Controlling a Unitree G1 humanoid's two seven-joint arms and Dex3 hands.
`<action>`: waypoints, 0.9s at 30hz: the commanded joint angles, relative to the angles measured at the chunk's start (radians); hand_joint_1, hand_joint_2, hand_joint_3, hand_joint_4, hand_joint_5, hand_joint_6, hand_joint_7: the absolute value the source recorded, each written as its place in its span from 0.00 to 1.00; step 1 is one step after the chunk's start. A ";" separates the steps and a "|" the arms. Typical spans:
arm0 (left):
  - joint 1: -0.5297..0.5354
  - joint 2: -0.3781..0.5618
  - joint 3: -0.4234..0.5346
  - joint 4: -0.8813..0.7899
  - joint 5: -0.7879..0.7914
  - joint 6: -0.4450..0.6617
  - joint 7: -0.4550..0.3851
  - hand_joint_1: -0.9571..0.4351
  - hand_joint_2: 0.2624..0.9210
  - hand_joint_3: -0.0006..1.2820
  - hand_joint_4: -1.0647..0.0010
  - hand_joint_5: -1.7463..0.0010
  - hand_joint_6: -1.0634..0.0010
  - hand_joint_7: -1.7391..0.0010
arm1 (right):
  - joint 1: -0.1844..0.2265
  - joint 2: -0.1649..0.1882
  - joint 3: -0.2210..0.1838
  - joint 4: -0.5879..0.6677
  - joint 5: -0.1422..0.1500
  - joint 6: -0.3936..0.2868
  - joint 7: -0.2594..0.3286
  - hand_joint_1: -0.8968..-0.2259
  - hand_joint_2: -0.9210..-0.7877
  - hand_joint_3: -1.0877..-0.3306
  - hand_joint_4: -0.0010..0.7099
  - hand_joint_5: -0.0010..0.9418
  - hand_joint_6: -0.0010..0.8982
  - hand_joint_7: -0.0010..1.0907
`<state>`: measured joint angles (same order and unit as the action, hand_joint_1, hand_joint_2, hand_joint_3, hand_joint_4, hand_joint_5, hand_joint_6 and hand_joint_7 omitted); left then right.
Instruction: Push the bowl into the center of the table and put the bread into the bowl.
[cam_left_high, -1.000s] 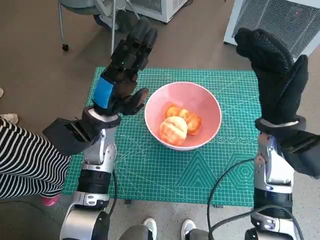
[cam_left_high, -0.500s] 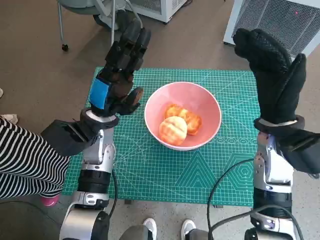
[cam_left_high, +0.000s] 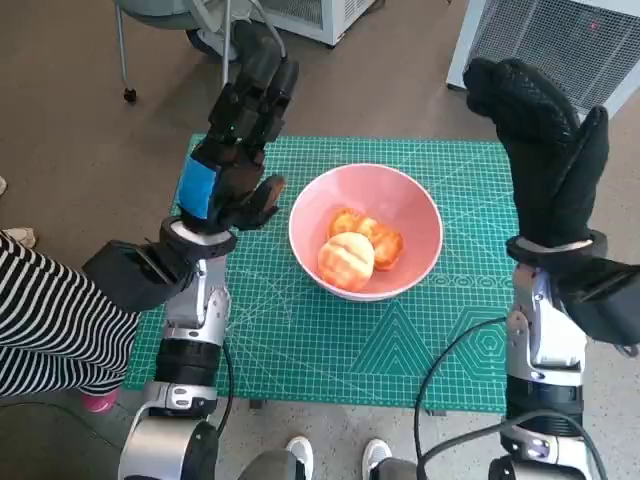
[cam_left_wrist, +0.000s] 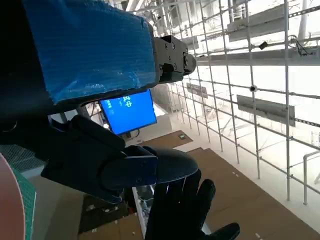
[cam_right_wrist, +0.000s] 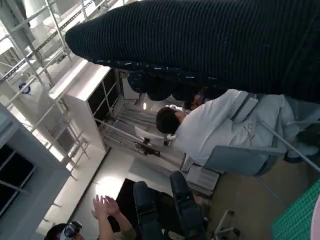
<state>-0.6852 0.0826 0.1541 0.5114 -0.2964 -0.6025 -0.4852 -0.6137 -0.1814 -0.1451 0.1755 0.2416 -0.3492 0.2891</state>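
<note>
Bread (cam_left_high: 358, 248) in bowl (cam_left_high: 420, 205) mid-mat (cam_left_high: 300, 330), left hand (cam_left_high: 232, 155) and right hand (cam_left_high: 540, 135) raised beside it, fingers spread, holding nothing

The head view is evenly lit and sharp, with soft shadows. Both wrist views show bright glare from the ceiling.

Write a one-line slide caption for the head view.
Both hands, left and right, raised open beside a pink bowl holding bread on the green mat.
</note>
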 joint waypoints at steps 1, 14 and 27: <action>-0.014 0.014 -0.001 -0.001 0.002 -0.010 -0.004 0.16 1.00 0.38 0.95 1.00 0.92 0.94 | 0.008 0.008 0.002 -0.001 0.016 0.021 0.005 0.25 0.00 0.56 0.23 0.00 0.09 0.36; -0.013 0.020 -0.005 -0.011 0.003 -0.001 -0.003 0.15 1.00 0.38 0.95 1.00 0.93 0.94 | 0.016 0.015 -0.001 -0.005 0.021 0.023 0.007 0.23 0.00 0.59 0.24 0.00 0.11 0.36; 0.000 0.020 -0.010 -0.036 -0.004 0.021 -0.007 0.15 1.00 0.38 0.94 1.00 0.93 0.94 | 0.024 0.016 -0.001 -0.003 0.019 0.016 0.005 0.23 0.00 0.60 0.25 0.00 0.11 0.36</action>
<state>-0.6852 0.0953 0.1483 0.4933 -0.2935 -0.5925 -0.4876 -0.6117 -0.1734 -0.1459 0.1673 0.2535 -0.3395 0.2899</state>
